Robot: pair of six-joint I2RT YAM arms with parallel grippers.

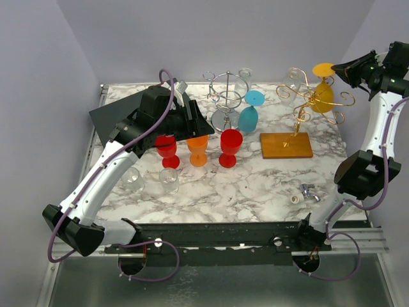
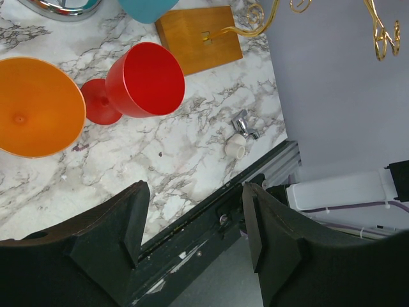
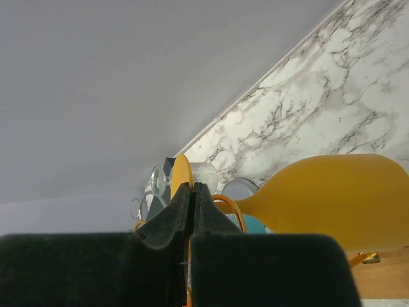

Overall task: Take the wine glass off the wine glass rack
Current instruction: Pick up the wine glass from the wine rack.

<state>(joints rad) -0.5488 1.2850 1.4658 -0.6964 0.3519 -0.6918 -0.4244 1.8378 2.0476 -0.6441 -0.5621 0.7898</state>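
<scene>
A yellow wine glass [image 1: 323,96] hangs upside down on the gold wire rack [image 1: 305,102], its round foot [image 1: 323,68] on top. My right gripper [image 1: 342,69] is at the foot's right edge. In the right wrist view the gripper [image 3: 192,188] is shut on the thin yellow foot [image 3: 180,174], with the yellow bowl [image 3: 332,201] to its right. My left gripper [image 1: 192,119] is open and empty above the glasses standing on the table; its fingers [image 2: 121,230] frame the table's front edge.
The gold rack stands on a wooden block [image 1: 285,145] and also holds a clear glass [image 1: 292,79]. A silver rack [image 1: 225,97] holds a blue glass [image 1: 250,112]. Red [image 1: 231,146], orange [image 1: 198,150] and red [image 1: 167,151] glasses stand mid-table; clear glasses [image 1: 133,180] at front left.
</scene>
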